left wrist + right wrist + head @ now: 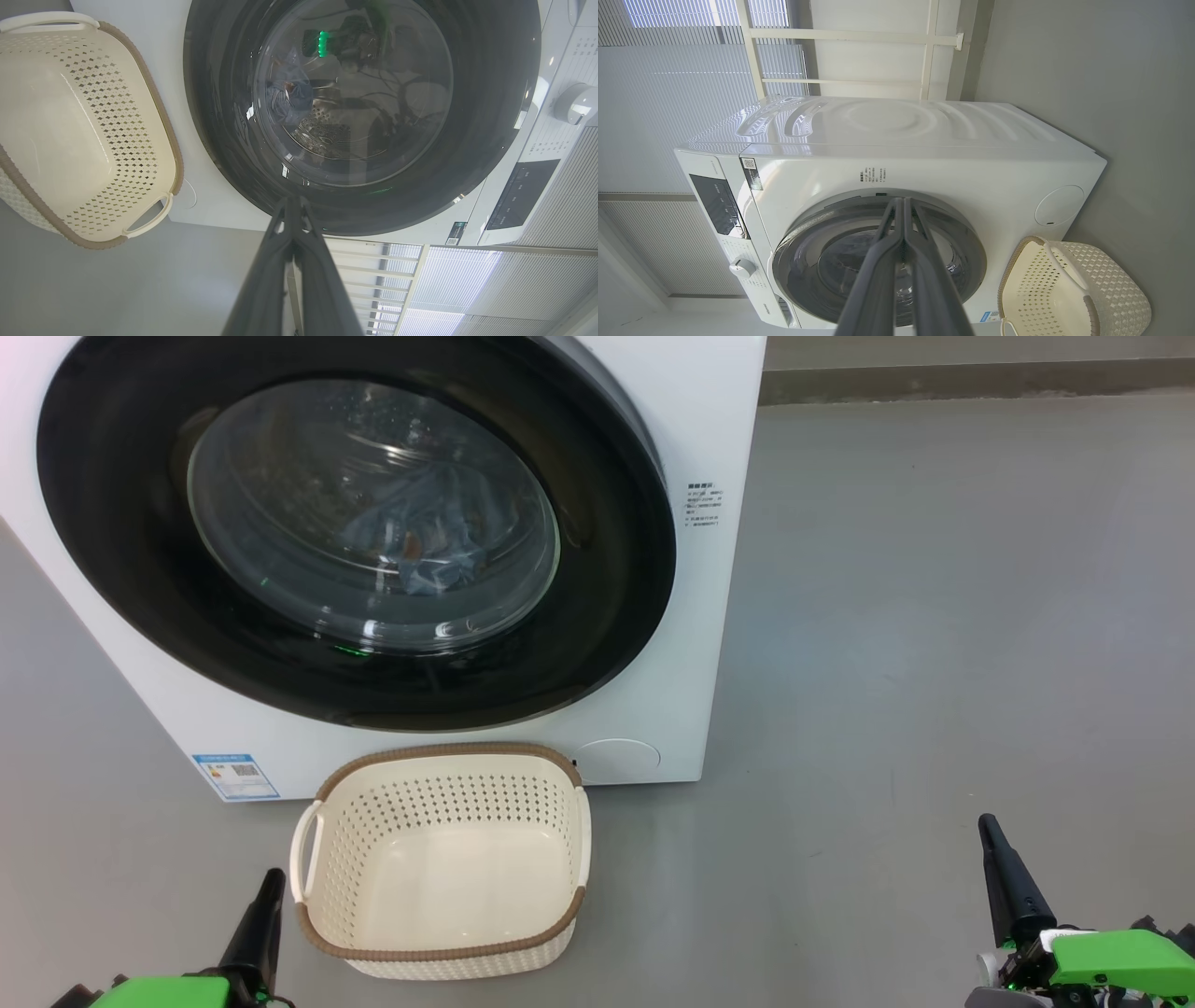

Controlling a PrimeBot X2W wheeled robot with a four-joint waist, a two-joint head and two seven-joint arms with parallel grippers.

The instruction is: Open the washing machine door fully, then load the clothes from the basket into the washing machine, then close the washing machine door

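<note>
Just beside the left hand (273, 877) stands the basket (439, 807).

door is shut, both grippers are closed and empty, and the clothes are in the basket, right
Not quite: the basket is empty. The head view shows the clothes behind the glass of the shut washing machine door. The rest is right.

Washing machine door (355, 532) is shut, a big glossy black ring with a glass bowl in the middle. Through the glass you can spot the clothes (420, 527), a bluish bundle in the drum. The basket (448, 751) sits upright just in front of the white washing machine (695, 616), bare cream bottom showing, 2 side handles.
</note>
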